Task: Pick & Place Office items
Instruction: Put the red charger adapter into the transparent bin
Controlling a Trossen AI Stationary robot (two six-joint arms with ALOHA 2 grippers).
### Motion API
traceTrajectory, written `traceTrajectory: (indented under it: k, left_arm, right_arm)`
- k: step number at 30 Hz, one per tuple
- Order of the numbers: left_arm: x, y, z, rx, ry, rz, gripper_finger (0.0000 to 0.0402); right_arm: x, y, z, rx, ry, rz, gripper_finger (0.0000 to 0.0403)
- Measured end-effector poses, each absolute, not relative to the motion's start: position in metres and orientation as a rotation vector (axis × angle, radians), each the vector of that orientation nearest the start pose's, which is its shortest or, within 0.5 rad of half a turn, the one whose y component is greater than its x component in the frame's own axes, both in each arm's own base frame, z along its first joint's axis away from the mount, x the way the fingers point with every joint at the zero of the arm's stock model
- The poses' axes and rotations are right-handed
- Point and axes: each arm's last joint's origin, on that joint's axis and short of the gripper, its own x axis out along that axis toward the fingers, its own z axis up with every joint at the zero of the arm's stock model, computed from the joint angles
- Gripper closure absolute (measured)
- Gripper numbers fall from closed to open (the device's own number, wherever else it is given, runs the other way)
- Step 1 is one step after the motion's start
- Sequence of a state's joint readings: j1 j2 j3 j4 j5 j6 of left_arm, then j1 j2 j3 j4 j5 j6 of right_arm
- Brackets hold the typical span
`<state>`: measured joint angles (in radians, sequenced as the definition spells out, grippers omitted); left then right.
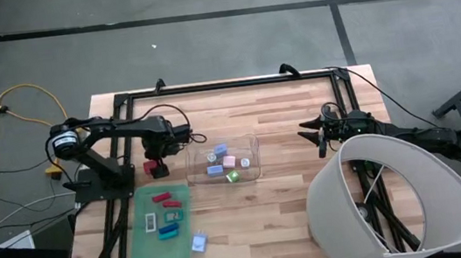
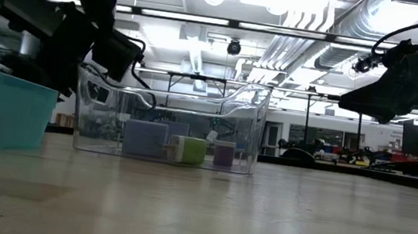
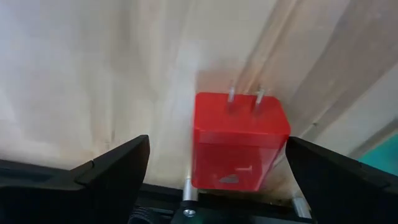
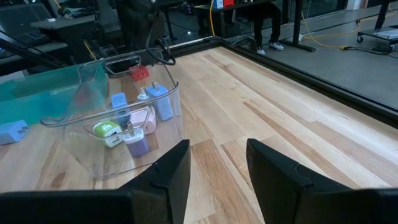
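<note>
Spread wide just above the wooden tabletop (image 1: 286, 149), the left gripper (image 3: 211, 180) brackets a red plug-shaped block (image 3: 239, 146) without touching it, beside the clear rectangular plastic bin (image 1: 255, 148). The high view shows more small pieces on the flat green mat (image 1: 143, 245) near the table's front edge. Farther off, the right gripper (image 4: 217, 171) hangs partly open over bare wood.

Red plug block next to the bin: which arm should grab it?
Left. Its hand hangs open right over the red plug block, fingers either side. The right hand waits across the table, beyond the clear bin.
</note>
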<state>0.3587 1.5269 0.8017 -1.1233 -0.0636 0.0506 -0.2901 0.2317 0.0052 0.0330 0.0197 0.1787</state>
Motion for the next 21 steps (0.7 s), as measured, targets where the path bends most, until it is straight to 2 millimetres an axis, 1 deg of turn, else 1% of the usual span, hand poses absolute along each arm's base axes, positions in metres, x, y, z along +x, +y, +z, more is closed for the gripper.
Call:
traceTrajectory:
  k: [7,11,14,21]
  left_arm:
    - [0.193,0.074,0.150,-0.249,1.880,0.229,0.0033]
    - [0.193,0.074,0.150,-0.249,1.880,0.230,0.0044]
    - [0.192,0.076,0.150,-0.259,1.879,0.237,0.0066]
    - [0.189,0.085,0.150,-0.302,1.876,0.268,0.0137]
  right_arm:
    - [0.105,-0.032,0.149,0.203,0.165,-0.326,0.0259]
    - [0.105,-0.032,0.149,0.203,0.164,-0.326,0.0259]
    - [0.105,-0.032,0.149,0.203,0.164,-0.326,0.0259]
    - [0.105,-0.032,0.149,0.203,0.165,-0.325,0.0259]
